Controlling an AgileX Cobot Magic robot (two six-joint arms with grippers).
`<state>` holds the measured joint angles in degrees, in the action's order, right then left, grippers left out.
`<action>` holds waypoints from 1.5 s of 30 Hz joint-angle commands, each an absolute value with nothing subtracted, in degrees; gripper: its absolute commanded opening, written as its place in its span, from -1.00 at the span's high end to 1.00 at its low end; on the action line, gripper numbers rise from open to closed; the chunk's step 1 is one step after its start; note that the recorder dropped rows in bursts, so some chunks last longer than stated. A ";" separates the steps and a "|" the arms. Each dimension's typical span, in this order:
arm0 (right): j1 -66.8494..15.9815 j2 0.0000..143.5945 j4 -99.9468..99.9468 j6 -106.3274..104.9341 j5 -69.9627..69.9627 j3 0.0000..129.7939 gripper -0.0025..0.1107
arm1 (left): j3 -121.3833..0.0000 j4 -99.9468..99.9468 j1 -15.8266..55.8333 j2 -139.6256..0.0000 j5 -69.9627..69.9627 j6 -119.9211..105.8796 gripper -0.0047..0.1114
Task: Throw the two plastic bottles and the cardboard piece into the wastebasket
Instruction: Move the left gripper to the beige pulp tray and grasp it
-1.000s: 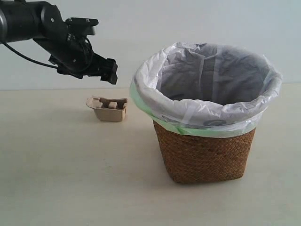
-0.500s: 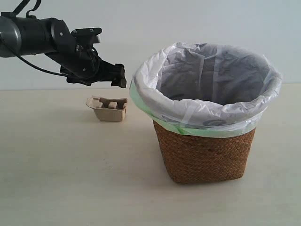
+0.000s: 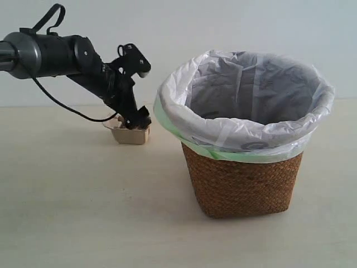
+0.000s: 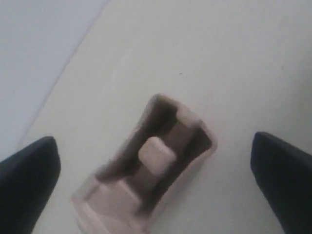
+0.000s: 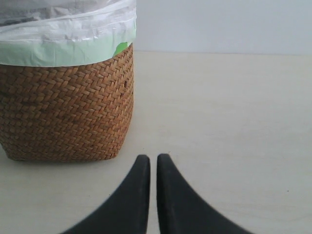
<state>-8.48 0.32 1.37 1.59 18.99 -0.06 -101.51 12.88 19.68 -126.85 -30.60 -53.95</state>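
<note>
- left fingers spread wide, holding nothing; the cardboard piece sits below them on the tabletop
- its long axis is slanted across the gap

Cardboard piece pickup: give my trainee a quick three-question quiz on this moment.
1. True or false: the left gripper is shut on the cardboard piece.
2. Where is the cardboard piece? A: inside the wastebasket. B: on the table. C: in the right gripper.
3. Fill in: the wastebasket's wicker side shows in the ___ wrist view.

Key: 1. False: its jaws are open, still above the piece. 2. B. 3. Right.
</note>
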 commanded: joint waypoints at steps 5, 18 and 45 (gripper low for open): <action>-8.55 0.00 1.83 1.31 18.56 0.00 0.91 | -101.41 13.08 21.26 -127.50 -29.50 -69.38 -0.96; -8.55 0.00 1.83 1.31 18.56 0.00 0.91 | -101.41 7.89 21.26 -131.63 -29.32 -72.00 -0.96; -8.55 0.00 1.83 1.31 18.45 0.00 0.91 | -101.41 8.13 21.26 -137.44 -24.56 -68.19 0.82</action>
<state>-8.48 0.32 1.37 1.59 18.99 -0.06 -101.61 7.64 21.24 -137.08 -20.45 -69.42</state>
